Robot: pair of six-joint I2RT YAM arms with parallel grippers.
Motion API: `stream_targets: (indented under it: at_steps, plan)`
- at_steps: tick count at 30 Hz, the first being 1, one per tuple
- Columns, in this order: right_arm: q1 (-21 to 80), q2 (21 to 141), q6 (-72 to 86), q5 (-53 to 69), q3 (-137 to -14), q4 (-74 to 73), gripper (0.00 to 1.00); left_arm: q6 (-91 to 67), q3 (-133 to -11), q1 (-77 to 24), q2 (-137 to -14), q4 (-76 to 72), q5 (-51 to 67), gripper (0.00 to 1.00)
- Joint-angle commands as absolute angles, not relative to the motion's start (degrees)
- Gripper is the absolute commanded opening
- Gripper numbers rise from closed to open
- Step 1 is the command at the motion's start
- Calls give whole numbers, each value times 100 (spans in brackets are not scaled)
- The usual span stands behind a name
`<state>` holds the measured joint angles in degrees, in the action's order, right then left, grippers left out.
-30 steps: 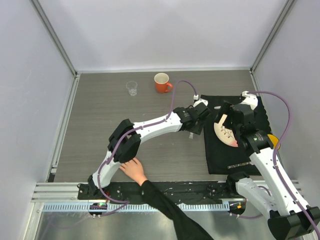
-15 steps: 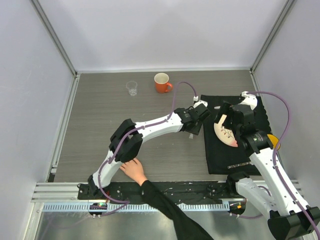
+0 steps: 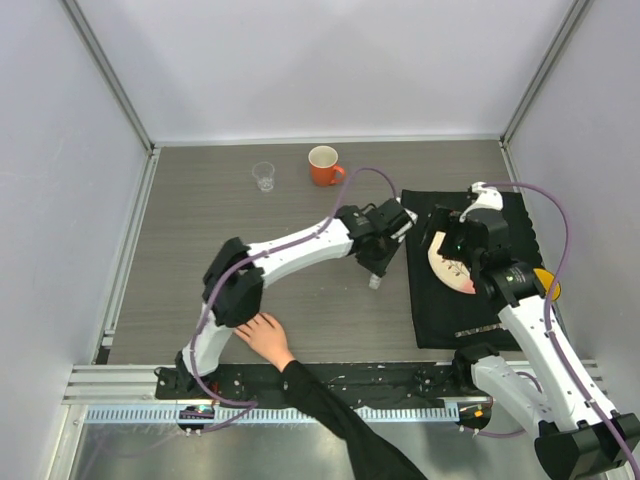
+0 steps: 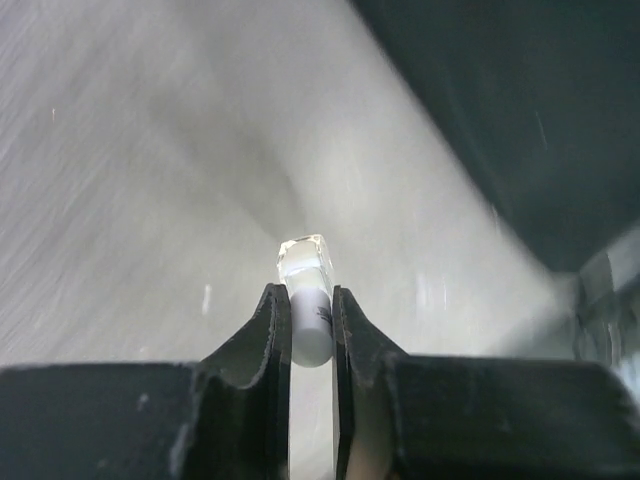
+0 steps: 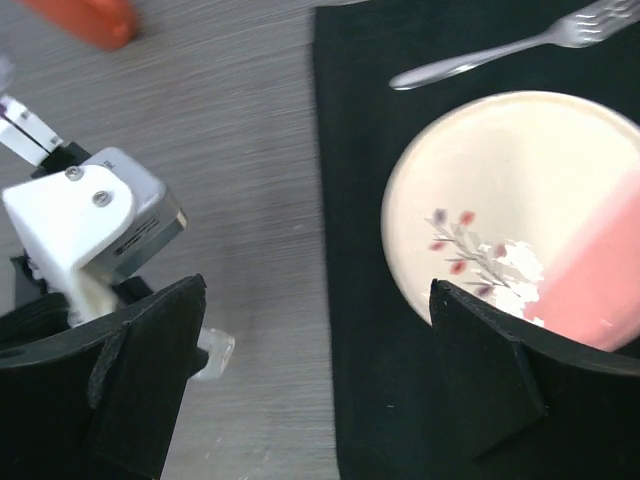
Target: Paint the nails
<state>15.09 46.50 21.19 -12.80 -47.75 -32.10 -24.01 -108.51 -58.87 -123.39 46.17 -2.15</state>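
Overhead: hand [image 3: 263, 337] in black sleeve lay flat at the table's near edge, beside the left arm's base; nails [image 3: 244, 329] too small to make out. Left gripper [image 3: 377, 268] was at mid-table, on a bottle [image 3: 375, 283].
Left wrist: jaws were clamped on the bottle's white cap.
Right wrist: right gripper [image 5: 320, 375] was spread wide, empty, above plate [image 5: 500, 190] and black mat [image 5: 360, 150].

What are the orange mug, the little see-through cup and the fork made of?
The orange mug looks like glazed ceramic: it has a solid glossy colour, a thick wall and a white inside. The see-through cup is clear plastic or glass, since the table shows through it; I cannot tell which. The fork looks like metal, probably steel, because it is silvery with bright shine.
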Motion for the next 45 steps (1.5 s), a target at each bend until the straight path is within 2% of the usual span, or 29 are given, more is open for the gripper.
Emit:
stream_targets:
  at_steps: [1,3,7,12,14,18,20,24,32,36,39,45]
  plan:
    - [1494,4798,1731,1137,-4571,-2209,99,-1100,-10513,-5643,-10742,5949,1178,0]
    - [1564,4939,1784,2596,-4421,-1760,99,-924,-9969,-5616,-10057,6090,1274,0]
    - [2117,4720,1715,3321,-4377,-916,99,-677,-8968,-5555,-8906,6030,1441,0]
    - [2529,4588,2310,5198,-4000,454,98,-580,-8587,-5493,-7755,5898,1756,0]
    - [2872,4649,2199,5247,-3929,791,97,-536,-8578,-5493,-7568,5836,1933,0]
    - [3935,4930,1329,4520,-4262,63,96,-562,-8622,-5484,-7182,5722,2189,0]
    - [4095,5105,1143,4412,-4403,-176,92,-571,-8578,-5484,-7084,5591,2355,0]
    - [4210,5142,1098,4666,-4377,130,79,-624,-8552,-5484,-6961,5484,2575,0]
    - [4403,5423,1213,5168,-4377,536,74,-817,-8525,-5484,-7057,5362,2874,0]
    - [4500,5615,1397,5124,-4438,685,65,-914,-8552,-5484,-7102,5274,2944,0]
    - [4596,5669,1450,5142,-4474,764,65,-967,-8552,-5484,-7102,5195,2944,0]
    - [4693,5608,1854,5317,-4333,1378,49,-976,-8569,-5484,-7172,5203,2839,0]
